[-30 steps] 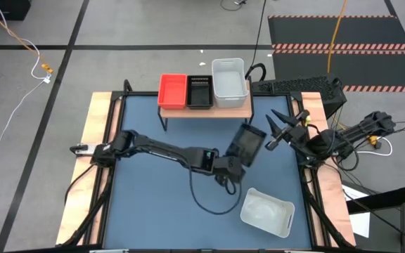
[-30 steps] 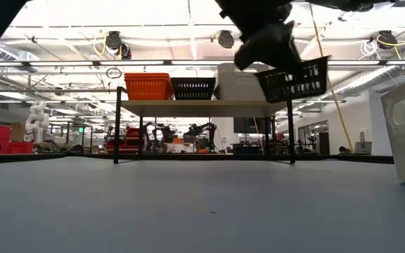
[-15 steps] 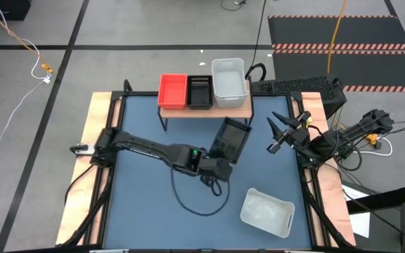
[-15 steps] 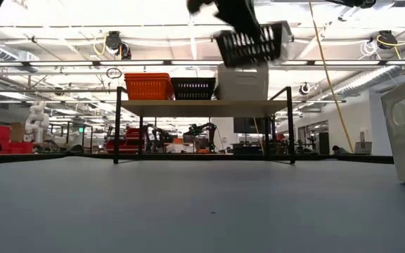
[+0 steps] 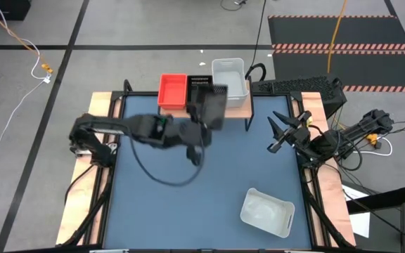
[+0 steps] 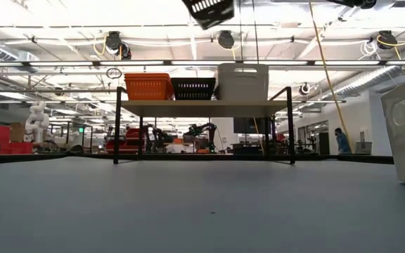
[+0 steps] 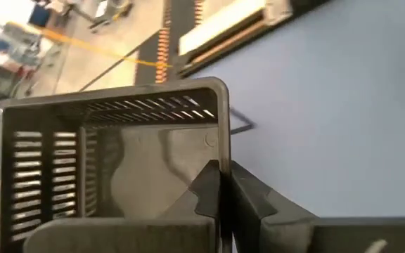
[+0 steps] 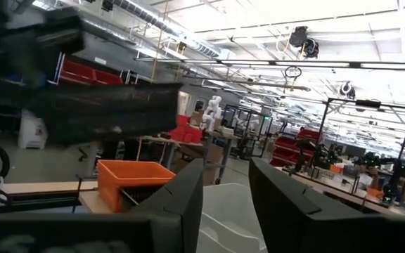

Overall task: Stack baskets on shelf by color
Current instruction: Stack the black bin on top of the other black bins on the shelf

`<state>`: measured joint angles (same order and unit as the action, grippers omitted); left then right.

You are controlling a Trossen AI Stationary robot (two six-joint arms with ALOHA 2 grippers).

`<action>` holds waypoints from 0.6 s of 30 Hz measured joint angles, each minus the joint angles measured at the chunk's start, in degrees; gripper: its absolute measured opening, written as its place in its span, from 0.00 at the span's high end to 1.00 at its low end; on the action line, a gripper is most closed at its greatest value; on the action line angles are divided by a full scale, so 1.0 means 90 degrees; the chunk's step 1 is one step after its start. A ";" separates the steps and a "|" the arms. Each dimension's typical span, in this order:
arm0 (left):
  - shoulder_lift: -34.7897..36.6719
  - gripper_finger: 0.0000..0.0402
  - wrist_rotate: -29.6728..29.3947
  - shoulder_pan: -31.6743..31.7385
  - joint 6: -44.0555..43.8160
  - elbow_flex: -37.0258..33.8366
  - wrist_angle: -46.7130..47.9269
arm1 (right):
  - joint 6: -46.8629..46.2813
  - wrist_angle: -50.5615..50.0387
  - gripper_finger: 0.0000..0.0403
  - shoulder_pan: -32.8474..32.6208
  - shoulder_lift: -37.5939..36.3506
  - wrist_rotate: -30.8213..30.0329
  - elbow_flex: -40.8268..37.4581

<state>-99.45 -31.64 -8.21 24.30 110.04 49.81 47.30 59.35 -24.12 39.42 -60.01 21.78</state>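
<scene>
Your left pincer (image 7: 220, 204) is gripping one wall of a black slotted basket (image 5: 208, 107), fingers pinched on the rim, and is carrying it high above the shelf (image 5: 239, 107), roughly over the black basket (image 5: 198, 86) already sitting there between the red basket (image 5: 172, 91) and the white basket (image 5: 229, 77). In the low view the carried basket (image 6: 209, 10) is hanging well above the row and looks tilted, so the main risk is that you are lowering it crooked: a corner could catch on the rim of the shelved black basket or knock into the red or white neighbour just beside it and push one toward the shelf's edge. Because you are holding only one wall, the basket could also swing or slip in the grip while you are levelling it. Watch the offset too, since from above the carried basket appears to be sitting slightly toward the white basket's side. Your right pincer (image 5: 282, 133) is waiting with fingers partly open at the counter's right edge, well apart from the work. A second white basket (image 5: 266, 211) is lying on the blue counter (image 5: 153, 204), still unstacked.
</scene>
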 joint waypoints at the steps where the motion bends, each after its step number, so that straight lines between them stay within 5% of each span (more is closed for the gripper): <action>1: 0.0101 0.97 0.0002 0.0146 0.0004 0.0000 0.0016 | 0.0001 0.0000 0.73 0.0000 0.0000 0.0002 0.0000; 18: -0.0322 0.94 0.1396 0.2929 -0.0122 0.0002 0.0030 | 0.0037 0.0000 0.73 0.0000 0.0000 -0.0001 0.0000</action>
<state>-102.34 -19.07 18.15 23.20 110.05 50.08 47.63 59.35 -24.12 39.42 -60.02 21.78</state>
